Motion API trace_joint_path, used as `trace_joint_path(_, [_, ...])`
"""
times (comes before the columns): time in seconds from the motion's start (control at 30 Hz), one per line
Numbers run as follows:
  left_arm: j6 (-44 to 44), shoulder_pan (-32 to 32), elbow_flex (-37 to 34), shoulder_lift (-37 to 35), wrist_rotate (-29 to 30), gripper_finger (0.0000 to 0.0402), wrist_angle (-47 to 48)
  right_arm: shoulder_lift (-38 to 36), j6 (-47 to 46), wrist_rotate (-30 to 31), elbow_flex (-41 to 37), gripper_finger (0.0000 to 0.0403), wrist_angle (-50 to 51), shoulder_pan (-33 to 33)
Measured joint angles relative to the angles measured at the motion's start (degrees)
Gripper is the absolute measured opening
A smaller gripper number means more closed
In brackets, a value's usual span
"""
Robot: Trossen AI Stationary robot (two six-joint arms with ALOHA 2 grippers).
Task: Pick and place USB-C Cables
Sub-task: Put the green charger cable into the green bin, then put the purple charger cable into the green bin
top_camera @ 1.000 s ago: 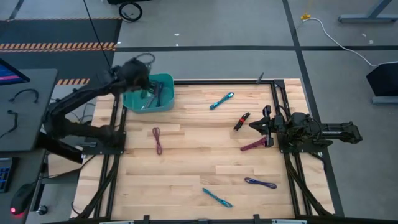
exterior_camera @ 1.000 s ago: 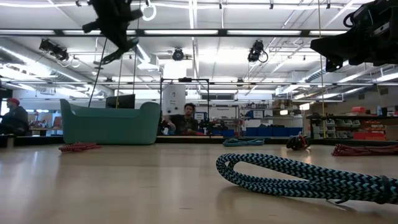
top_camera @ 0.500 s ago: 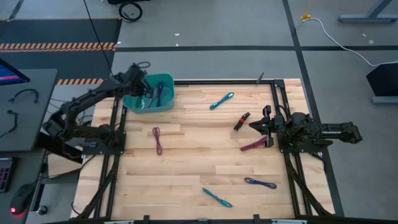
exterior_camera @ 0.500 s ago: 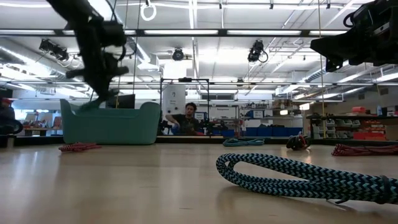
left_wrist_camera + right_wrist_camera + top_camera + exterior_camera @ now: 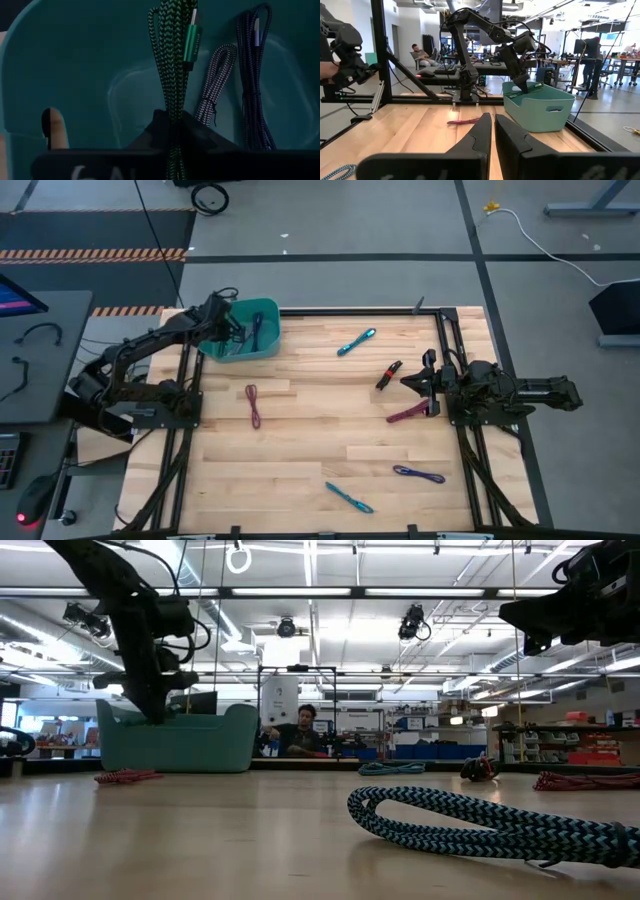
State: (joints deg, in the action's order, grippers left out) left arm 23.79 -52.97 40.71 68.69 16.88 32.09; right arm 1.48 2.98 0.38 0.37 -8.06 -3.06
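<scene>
My left gripper [image 5: 226, 330] [image 5: 150, 712] reaches down inside the teal bin [image 5: 262, 348] at the table's far left corner, shut on a green braided cable [image 5: 172, 60]. A grey cable [image 5: 216, 75] and a dark purple cable [image 5: 254, 75] lie on the bin floor beside it. On the table lie a teal cable [image 5: 356, 342], a black-red one [image 5: 388, 374], a maroon one [image 5: 408, 415], a purple one [image 5: 418, 474], another teal one [image 5: 348, 498] and a purplish one [image 5: 253, 405]. My right gripper [image 5: 418, 382] [image 5: 492, 127] waits shut above the right edge, touching nothing. My left gripper pinches the green cable bundle [image 5: 173, 107] between its two fingers, coming from above and pointing down into the bin. The bundle runs on past the fingertips along their line, with its green plug [image 5: 192, 40] at the far end. Whether that end touches the bin floor, I cannot tell.
The bin's walls [image 5: 178, 740] stand close around my left gripper. A black metal frame [image 5: 440, 330] borders the table's edges. In the low view a teal cable [image 5: 480, 825] lies close in front. People sit in the room behind the table [image 5: 303, 730].
My left gripper has come down from well above the bin into it, carrying the green cable with it and staying shut on it. The cable now hangs inside the bin rather than above its rim. The right arm has kept still.
</scene>
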Motion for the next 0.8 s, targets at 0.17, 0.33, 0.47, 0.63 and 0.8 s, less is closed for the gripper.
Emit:
trace_joint_path(0.17, [-0.7, 0.0, 0.0, 0.0, 0.0, 0.0077, 0.1, 0.0, 0.0, 0.0, 0.0, 0.0029, 0.0, 0.0])
trace_joint_path(0.33, [-0.9, 0.0, 0.3, 0.0, 0.0, 0.0122, 0.6, 0.0, 0.0, 0.0, 0.0, 0.0029, 0.0, 0.0])
trace_joint_path(0.47, [-0.9, 0.0, 3.3, 0.0, -2.2, 0.0161, 1.3, 0.0, 0.0, 0.0, 0.0, 0.0029, 0.0, 0.0])
trace_joint_path(0.63, [-2.2, 0.5, 11.3, 0.0, -9.6, 0.0190, 2.7, 0.0, 0.0, 0.0, 0.0, 0.0029, 0.0, 0.0])
trace_joint_path(0.8, [-2.0, 5.0, 20.3, -0.1, -18.9, 0.0189, 2.3, 0.0, 0.0, 0.0, 0.0, 0.0029, 0.0, 0.0])
